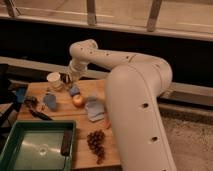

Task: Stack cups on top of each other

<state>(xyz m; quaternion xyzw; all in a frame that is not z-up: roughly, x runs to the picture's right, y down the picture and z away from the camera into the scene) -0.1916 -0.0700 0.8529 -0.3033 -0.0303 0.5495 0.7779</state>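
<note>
Jaw spread cannot be told: the gripper (pixel 70 79) hangs over the far edge of the wooden board (pixel 64 111), at about 11 o'clock from the board's middle. Its tip is dark, and whether it pinches anything is also unclear.

Nearest the camera, at 7 o'clock on the board, sits a green tray (pixel 35 125) with a dark block (pixel 65 142) lying along its right wall. At the tray's 3 o'clock lies a bunch of grapes (pixel 96 143).

Farther in, near the board's middle, lies a pale blue cloth (pixel 94 110), with a round apple (pixel 78 100) just beside it at 10 o'clock. A blue object (pixel 50 102) lies at the apple's 9 o'clock, and a dark tool (pixel 36 111) lies toward the board's left edge.

At the far edge the white cup (pixel 54 80) stands upright, mouth up. The gripper's dark tip is close at its 3 o'clock.

The white arm (pixel 105 56) arcs over to the gripper from the bulky robot body (pixel 137 115) at 3 o'clock.
</note>
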